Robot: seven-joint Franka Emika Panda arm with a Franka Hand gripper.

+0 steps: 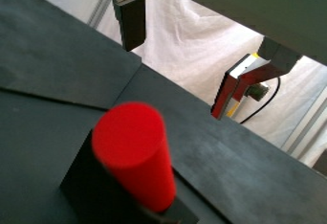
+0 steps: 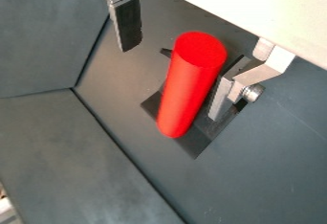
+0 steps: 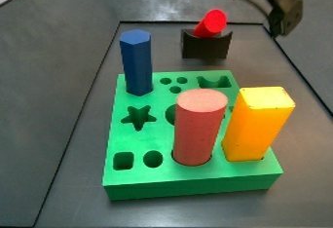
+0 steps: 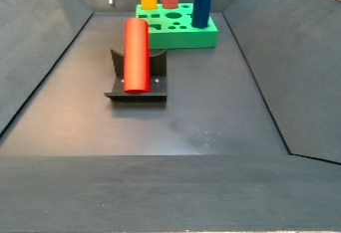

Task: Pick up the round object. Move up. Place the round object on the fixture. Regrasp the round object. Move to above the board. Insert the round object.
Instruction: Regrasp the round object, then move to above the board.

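In a wrist view, gripper [image 2: 185, 46] jaws wide open, empty, round object [image 2: 188, 82] hiding fixture [image 2: 192, 142].

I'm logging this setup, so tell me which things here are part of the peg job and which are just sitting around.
Part of the job:
- red round object, leaning on the fixture
- fixture
- green board
- claw, open, still short of the round object

Just sitting in the board:
- blue peg
- salmon-pink cylinder
- yellow block
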